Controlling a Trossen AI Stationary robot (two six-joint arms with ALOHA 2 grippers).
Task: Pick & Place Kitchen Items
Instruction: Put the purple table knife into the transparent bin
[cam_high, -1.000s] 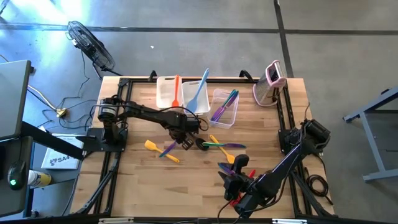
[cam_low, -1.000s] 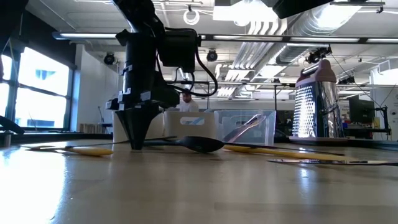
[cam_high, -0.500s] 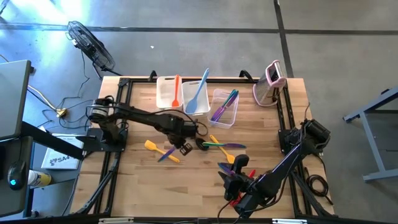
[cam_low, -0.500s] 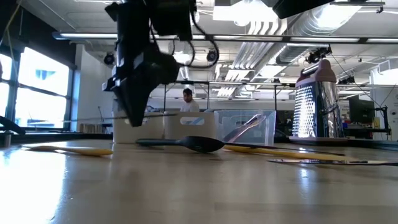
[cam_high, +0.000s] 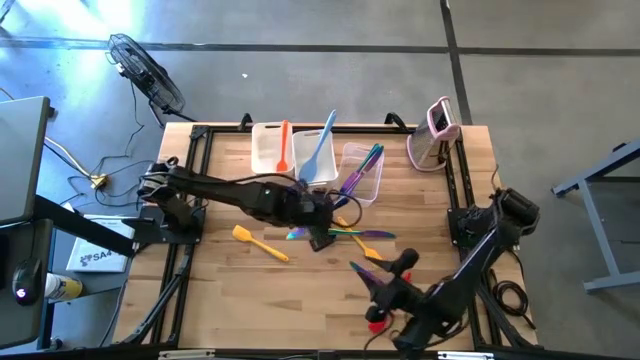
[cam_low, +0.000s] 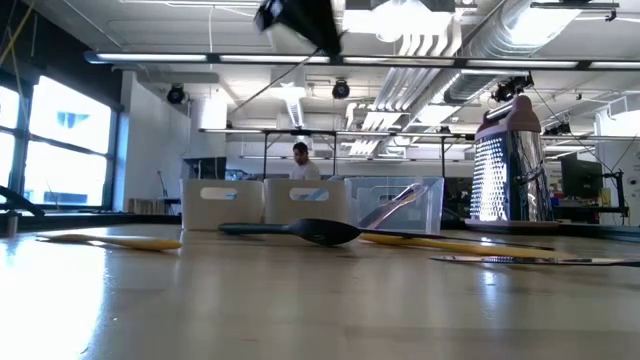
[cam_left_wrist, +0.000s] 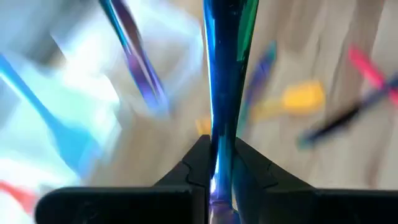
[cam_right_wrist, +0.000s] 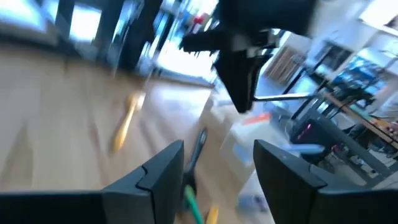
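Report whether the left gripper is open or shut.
Shut. In the left wrist view the left gripper has its fingers clamped on a slim blue-purple utensil.

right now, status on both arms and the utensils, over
Left gripper shut on purple utensil, lifted mid-table. Right gripper open, empty, near front edge. Black spoon lies below.

Left gripper (cam_high: 318, 222) clamped shut, arm stretched long across mid-table; right gripper (cam_high: 372, 283) parted, hovering near the front edge.

Bright overhead lights w/ glare in low view; both wrist views heavily motion-blurred.
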